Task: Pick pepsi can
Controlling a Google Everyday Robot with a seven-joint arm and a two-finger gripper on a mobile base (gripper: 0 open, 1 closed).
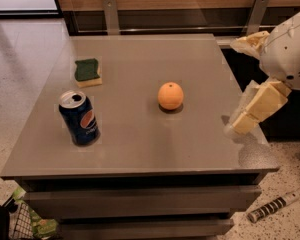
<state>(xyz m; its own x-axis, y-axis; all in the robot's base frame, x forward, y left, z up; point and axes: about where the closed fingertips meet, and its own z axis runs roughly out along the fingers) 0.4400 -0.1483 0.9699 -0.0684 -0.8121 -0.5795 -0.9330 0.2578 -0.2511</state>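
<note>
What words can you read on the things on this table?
No words or numbers can be read here.
The can: only a round red, white and blue logo, its lettering too blurred to read.
The sponge and the orange: no writing.
The table: no writing.
The gripper, by the table's right edge, away from the can: no label shows.

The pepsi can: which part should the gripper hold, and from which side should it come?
Best the middle of the round side wall of the pepsi can, since it stands upright near the front left of the table, apart from the sponge and the orange. The gripper is at the table's right edge, so a level approach from the right, passing before the orange, seems simplest.
</note>
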